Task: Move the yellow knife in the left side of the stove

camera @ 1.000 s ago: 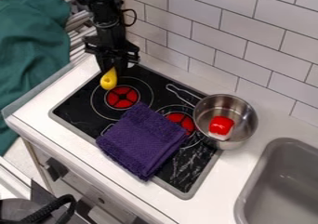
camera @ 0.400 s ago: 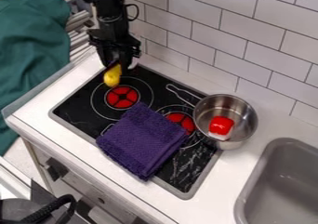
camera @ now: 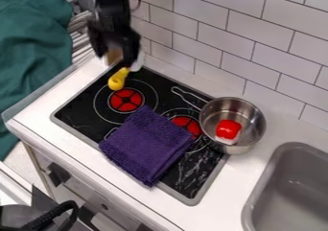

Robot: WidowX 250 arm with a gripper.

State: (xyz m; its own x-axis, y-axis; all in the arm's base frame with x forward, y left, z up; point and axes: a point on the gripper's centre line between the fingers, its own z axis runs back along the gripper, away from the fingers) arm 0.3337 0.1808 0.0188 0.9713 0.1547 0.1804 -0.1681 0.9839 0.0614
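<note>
Knife with a yellow handle and pale blade (camera: 117, 80) is lying in the upper left of the frame, on the black glass stove (camera: 76, 111), just beside 1 round red burner (camera: 118, 101). That spot is probably serving the left-side goal while keeping it off the folded purple towel (camera: 147, 144). Above it, the black 2-finger gripper (camera: 116, 57) is pointing downward, its fingers standing apart and apparently gripping nothing.

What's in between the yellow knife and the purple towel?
A round red burner on the black stove lies between the yellow knife and the purple towel, as the camera view shows.
</note>
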